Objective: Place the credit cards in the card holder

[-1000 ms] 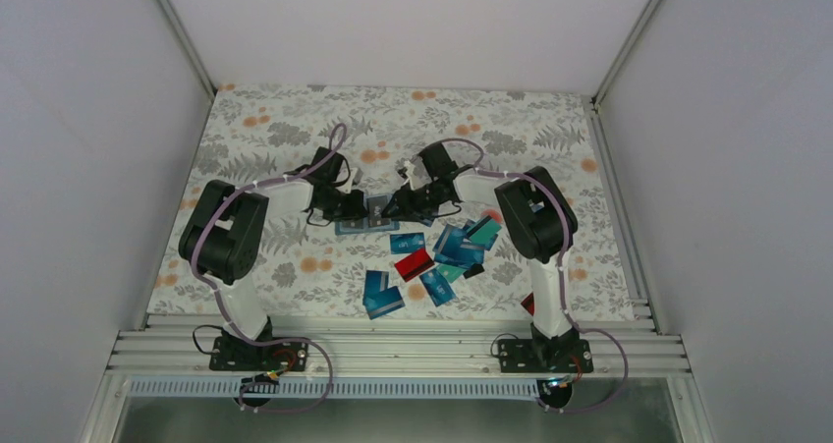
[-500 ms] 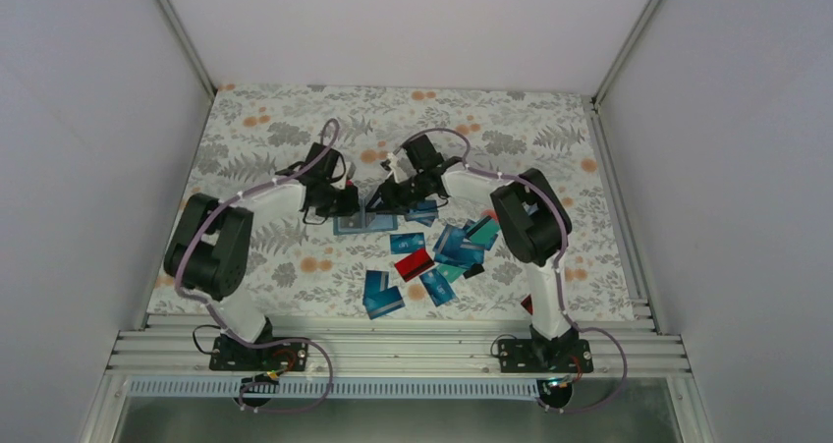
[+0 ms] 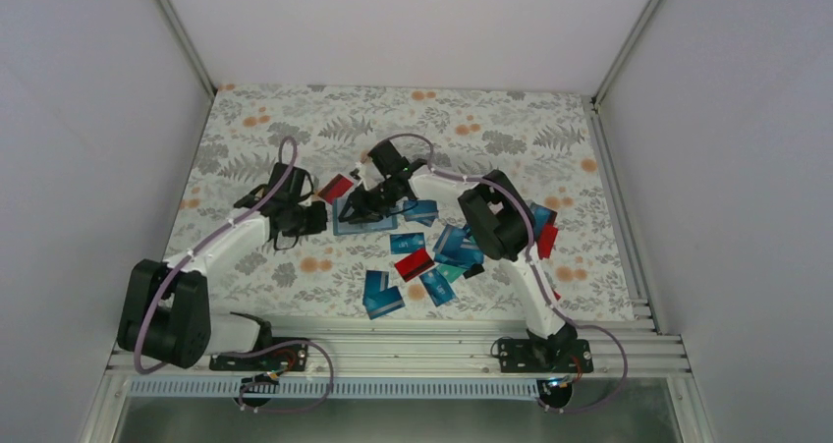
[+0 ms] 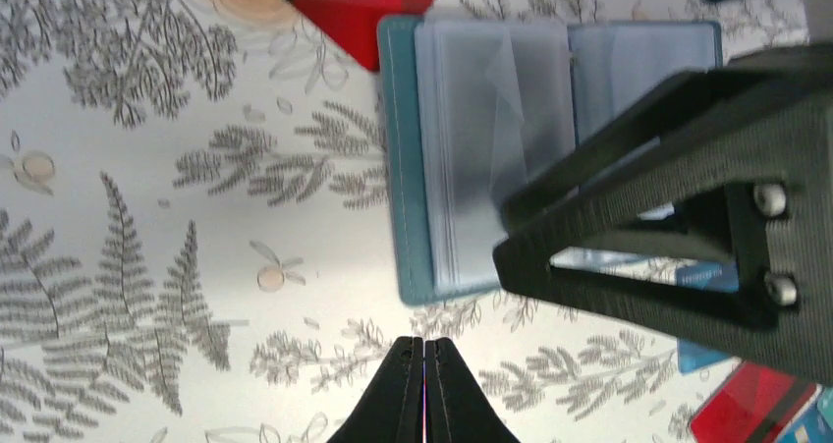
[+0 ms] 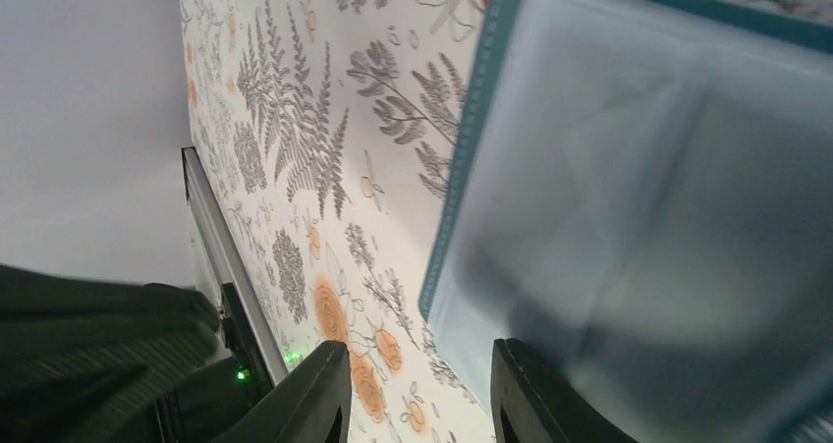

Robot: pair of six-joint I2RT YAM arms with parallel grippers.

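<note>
The card holder [image 3: 368,219] lies open on the floral cloth, teal rim with pale blue clear pockets [image 4: 491,158]. My right gripper [image 3: 349,209] is open over its left edge; in the right wrist view [image 5: 422,374] one finger stands over the pockets [image 5: 648,217], the other over the cloth. My left gripper [image 3: 320,217] is shut and empty, just left of the holder, its tips [image 4: 424,350] above the cloth short of the teal edge. Credit cards [image 3: 454,247], mostly blue and teal, lie scattered in front of the holder. A red card [image 3: 337,187] lies at the holder's back left corner.
More cards lie nearer the arms: a red one [image 3: 415,263], a blue pair [image 3: 381,294] and a red one at the right [image 3: 547,237]. The right gripper's black body [image 4: 688,237] hangs over the holder's right half. Grey walls enclose the cloth.
My left arm has pulled back to the left, off the holder. My right gripper has moved left across the holder to its left edge. The red card beside the holder now shows.
</note>
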